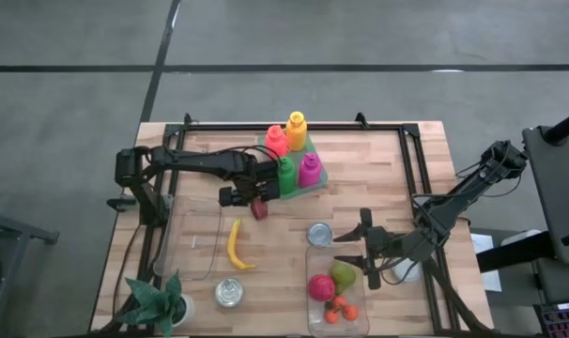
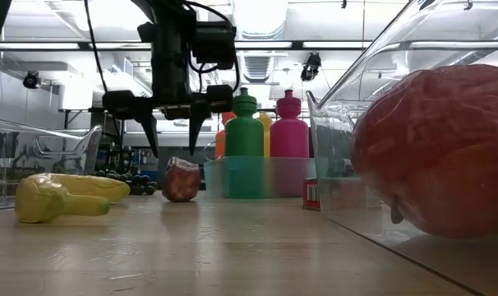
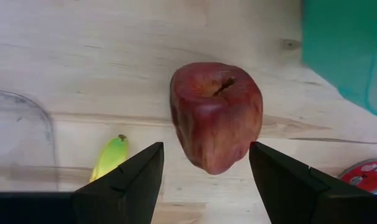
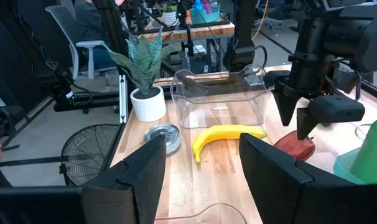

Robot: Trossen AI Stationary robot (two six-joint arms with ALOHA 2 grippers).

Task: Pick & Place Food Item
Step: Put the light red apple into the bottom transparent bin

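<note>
The left claw (image 3: pixel 204 180) hangs open directly above the red apple (image 3: pixel 216 115), one finger to each side, not touching. The apple stands on the bench (image 1: pixel 378 188), stem dimple up, just beside the teal bottle tray (image 1: pixel 299 178), near the banana (image 1: pixel 235 244). Farther off, the right claw (image 1: pixel 371 255) waits open over the clear food bin (image 1: pixel 313 310).

Left arm reached across the table's back half, wrist pointing down, left gripper (image 2: pixel 173 131) hanging above the tabletop with fingers (image 3: pixel 123 186) spread apart, nothing between them. Right arm was raised at the near right, right gripper (image 4: pixel 198 171) level, fingers parted, holding nothing.
</note>
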